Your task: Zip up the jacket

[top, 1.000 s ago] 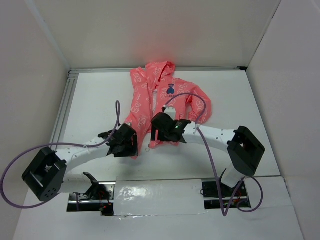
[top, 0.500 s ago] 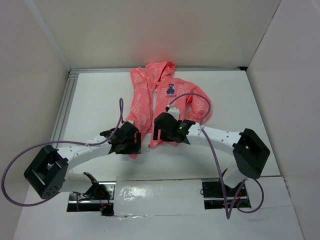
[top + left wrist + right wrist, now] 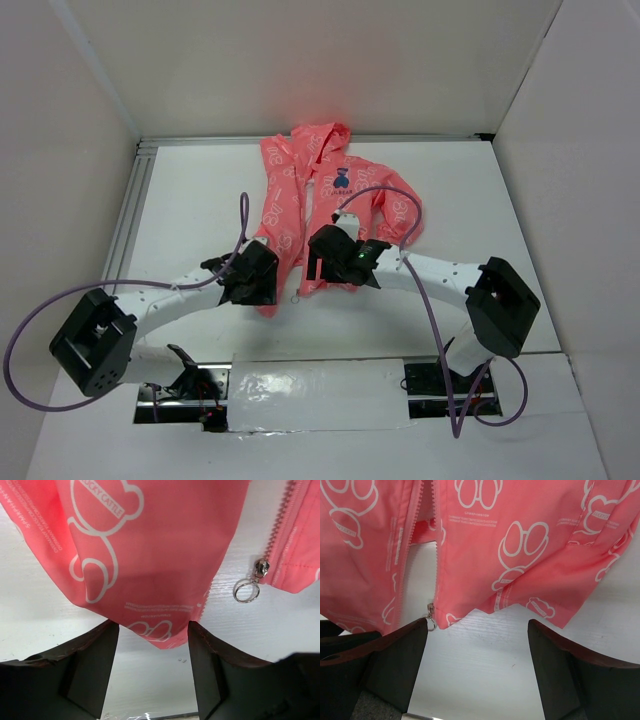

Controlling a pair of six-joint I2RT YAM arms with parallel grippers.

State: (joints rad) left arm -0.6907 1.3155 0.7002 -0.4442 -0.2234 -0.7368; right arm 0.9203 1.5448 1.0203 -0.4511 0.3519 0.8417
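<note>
The coral-pink jacket (image 3: 300, 190) lies flat and unzipped on the white table, hood at the far end. Its zipper slider with a metal ring (image 3: 296, 296) hangs at the bottom of the right front panel; the ring also shows in the left wrist view (image 3: 246, 590) and in the right wrist view (image 3: 431, 624). My left gripper (image 3: 265, 285) is open and empty, and the left panel's hem corner (image 3: 165, 630) lies just at its fingertips. My right gripper (image 3: 315, 272) is open and empty, just short of the right panel's hem (image 3: 520, 540), with the ring by its left finger (image 3: 395, 665).
White walls enclose the table on three sides. A metal rail (image 3: 135, 200) runs along the left edge. Purple cables (image 3: 400, 215) loop over both arms, one across the jacket's right sleeve. A taped strip (image 3: 310, 385) lies between the arm bases.
My left gripper has crept slightly forward towards the jacket's bottom hem; the right arm's elbow has shifted right. The jacket has not moved.
</note>
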